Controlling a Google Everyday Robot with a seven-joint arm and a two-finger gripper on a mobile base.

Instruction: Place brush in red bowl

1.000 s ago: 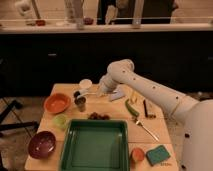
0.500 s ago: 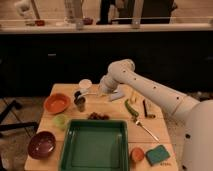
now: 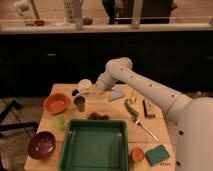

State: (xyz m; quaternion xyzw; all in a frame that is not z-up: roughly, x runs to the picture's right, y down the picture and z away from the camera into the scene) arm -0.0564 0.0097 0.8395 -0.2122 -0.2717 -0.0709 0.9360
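The brush (image 3: 83,92) has a thin white handle and a dark head pointing left. It is held about level in the air over the table's back, between the white cup (image 3: 84,84) and a dark cup (image 3: 79,103). My gripper (image 3: 98,88) is at the handle's right end, at the tip of the white arm that reaches in from the right. It holds the brush. The red bowl (image 3: 55,103) sits on the table's left side, to the left of and slightly nearer than the brush head, with nothing visible in it.
A green tray (image 3: 67,150) fills the front middle. Around it are a maroon bowl (image 3: 41,144), a light-green cup (image 3: 61,121), dark fruit (image 3: 98,116), a grey wedge (image 3: 116,94), a green vegetable (image 3: 131,108), a black-handled tool (image 3: 146,108), a fork (image 3: 145,128), a small orange cup (image 3: 136,154) and a green sponge (image 3: 157,155).
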